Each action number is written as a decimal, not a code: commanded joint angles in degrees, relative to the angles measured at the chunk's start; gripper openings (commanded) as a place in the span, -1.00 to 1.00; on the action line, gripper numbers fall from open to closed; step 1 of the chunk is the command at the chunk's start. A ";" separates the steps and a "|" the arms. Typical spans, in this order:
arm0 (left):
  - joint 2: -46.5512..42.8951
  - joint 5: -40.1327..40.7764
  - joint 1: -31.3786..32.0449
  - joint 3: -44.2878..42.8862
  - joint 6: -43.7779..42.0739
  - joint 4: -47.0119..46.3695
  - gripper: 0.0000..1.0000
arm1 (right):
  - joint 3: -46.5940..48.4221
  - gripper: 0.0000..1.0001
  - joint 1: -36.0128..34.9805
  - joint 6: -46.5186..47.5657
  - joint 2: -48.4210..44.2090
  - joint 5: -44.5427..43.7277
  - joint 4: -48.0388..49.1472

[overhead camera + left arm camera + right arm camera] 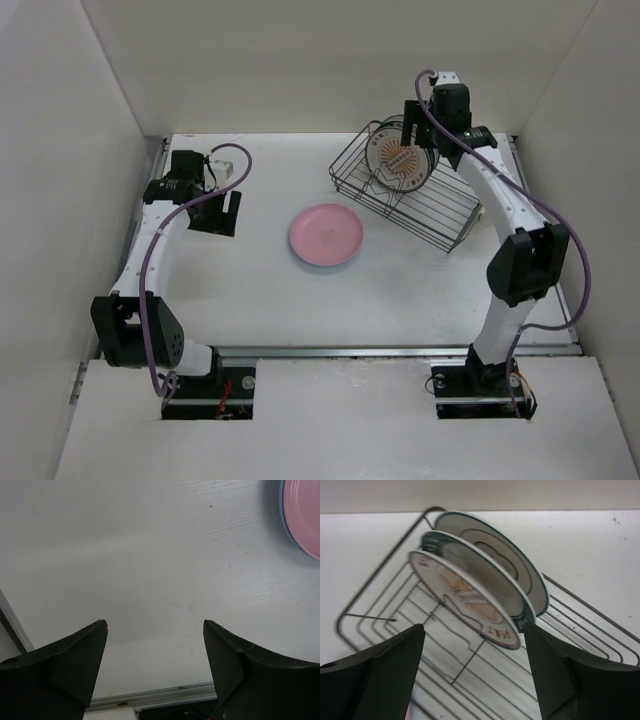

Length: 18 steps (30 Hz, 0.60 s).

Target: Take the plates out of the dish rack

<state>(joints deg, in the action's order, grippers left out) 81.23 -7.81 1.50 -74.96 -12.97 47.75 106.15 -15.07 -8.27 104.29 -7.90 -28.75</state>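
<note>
The right claw (474,630) hangs open over the plates (470,600) packed close in the dish rack (445,225), so it may pinch two or knock one over, while the open left claw (155,625) hovers near the pink plate (326,234) on the counter (250,290).

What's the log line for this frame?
right end effector: open over dish rack | left end effector: open, over table | racked: three plates standing | unloaded: pink plate on table
</note>
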 commanded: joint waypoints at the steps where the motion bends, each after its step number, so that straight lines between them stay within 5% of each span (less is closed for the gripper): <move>1: -1.17 1.74 0.26 -1.68 -1.35 -0.81 0.48 | 3.79 0.69 1.27 3.34 4.95 -0.63 -0.08; 7: -0.03 2.97 0.26 -1.68 -1.35 -0.81 0.48 | 8.28 0.10 3.21 6.43 11.63 2.18 -0.69; 15: 0.51 2.98 0.26 -1.68 -1.35 -0.29 0.48 | 8.29 -0.03 4.79 8.27 16.20 2.27 -0.16; 18: 1.03 2.98 0.26 -2.30 -1.35 -0.29 0.48 | 8.81 -0.74 4.79 9.42 18.05 1.49 -0.77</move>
<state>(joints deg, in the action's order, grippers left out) 82.26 -5.28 1.50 -75.02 -13.65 47.40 112.49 -10.37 2.90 120.49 -6.79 -30.09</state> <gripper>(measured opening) 0.744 0.226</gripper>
